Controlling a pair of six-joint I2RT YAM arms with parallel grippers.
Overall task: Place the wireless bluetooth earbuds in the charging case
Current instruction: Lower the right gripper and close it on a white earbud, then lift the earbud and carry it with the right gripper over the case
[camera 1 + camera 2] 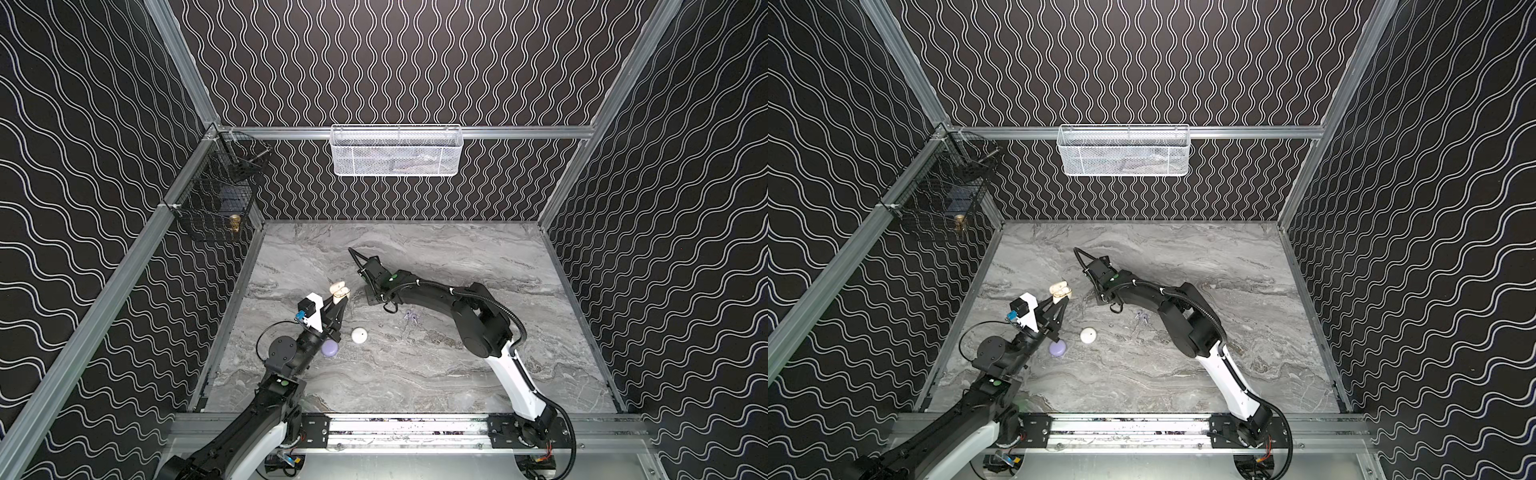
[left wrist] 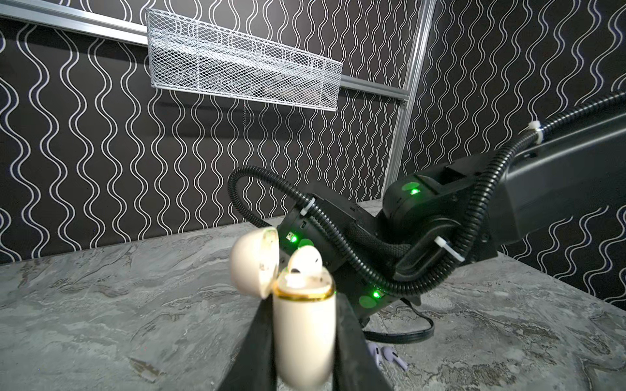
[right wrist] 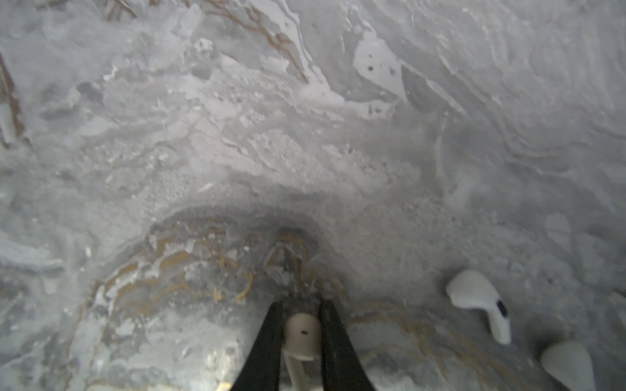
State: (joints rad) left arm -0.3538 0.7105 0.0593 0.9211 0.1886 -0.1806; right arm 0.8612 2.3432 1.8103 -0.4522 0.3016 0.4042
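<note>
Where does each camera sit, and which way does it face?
Top views: high over the front rail, looking down at the table; left arm and right arm show.
Left wrist: low, facing the back wall; left gripper holds the open cream case.
Right wrist: close above the table, looking down; right gripper clasps a cream earbud.
Shared: lilac earbuds, in left wrist and top views.

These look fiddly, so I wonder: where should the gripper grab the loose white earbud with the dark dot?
Probably its rounded head, from straight above: the white earbud lies flat on the table, stem pointing sideways, so the stem stays free for inserting.
</note>
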